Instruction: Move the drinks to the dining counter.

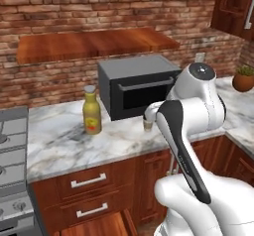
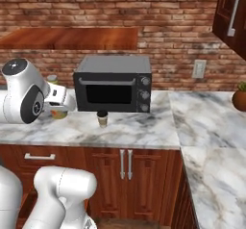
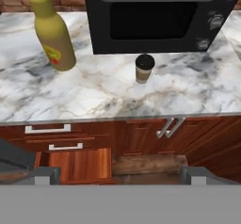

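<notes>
Starting at the far left, a grey stove [image 1: 10, 155] with round burners borders the white, grey-veined marble tabletop [image 1: 59, 141] that runs along the rough red brick wall [image 1: 74, 12]. On that marble stands the tall mustard-yellow bottle [image 1: 92, 112] — smooth, narrow-shouldered, with a grey cap and a red label low on its body. Just right of it, set back against the wall, sits a boxy black microwave [image 1: 136, 86] with a long bar handle and three round knobs down its right side. In front of the microwave's door, apart from the bottle, stands the small tan paper cup [image 3: 144, 68] with its flat black lid, upright on the stone. Below the tabletop edge run red-brown wooden drawers [image 1: 89, 183] and cabinet doors with pale metal handles. The white arm [image 1: 188, 126] rises over the cabinets; its jaws are open, with nothing between them. At the far right, a round terracotta pot [image 1: 243, 81] holds a green plant.
</notes>
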{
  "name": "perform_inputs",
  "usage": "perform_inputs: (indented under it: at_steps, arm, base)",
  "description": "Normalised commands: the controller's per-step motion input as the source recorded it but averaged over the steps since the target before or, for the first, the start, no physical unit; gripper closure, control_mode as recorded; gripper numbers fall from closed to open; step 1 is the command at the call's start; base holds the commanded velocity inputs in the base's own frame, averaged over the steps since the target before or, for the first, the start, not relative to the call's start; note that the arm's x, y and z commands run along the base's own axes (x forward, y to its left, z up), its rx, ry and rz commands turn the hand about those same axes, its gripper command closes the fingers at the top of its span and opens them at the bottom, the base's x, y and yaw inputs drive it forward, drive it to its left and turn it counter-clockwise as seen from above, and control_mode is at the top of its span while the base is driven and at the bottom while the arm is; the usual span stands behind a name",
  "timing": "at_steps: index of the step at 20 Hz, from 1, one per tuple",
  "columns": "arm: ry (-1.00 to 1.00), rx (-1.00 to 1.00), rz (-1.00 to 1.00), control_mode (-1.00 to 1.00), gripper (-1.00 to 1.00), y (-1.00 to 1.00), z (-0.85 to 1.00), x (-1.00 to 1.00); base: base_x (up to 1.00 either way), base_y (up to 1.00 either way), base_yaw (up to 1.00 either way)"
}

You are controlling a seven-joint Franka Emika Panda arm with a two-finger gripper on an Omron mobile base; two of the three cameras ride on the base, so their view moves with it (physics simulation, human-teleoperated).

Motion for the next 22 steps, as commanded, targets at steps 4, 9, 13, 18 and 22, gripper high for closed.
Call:
perform_inputs:
  at_steps: [4,9,13,18,22]
  arm:
    - [0.00,0.00,0.00,1.00,-1.00,0.00,0.00,0.00]
    - [0.00,0.00,0.00,1.00,-1.00,0.00,0.00,0.00]
    - [0.00,0.00,0.00,1.00,-1.00,0.00,0.00,0.00]
    - [0.00,0.00,0.00,1.00,-1.00,0.00,0.00,0.00]
    - [0.00,0.00,0.00,1.00,-1.00,0.00,0.00,0.00]
  base:
    - [0.26,1.00,0.00]
    - [0.99,1.00,0.05]
    - [0.95,0.48,0.56]
    - [0.15,0.00,0.99]
    - [0.61,0.15,0.82]
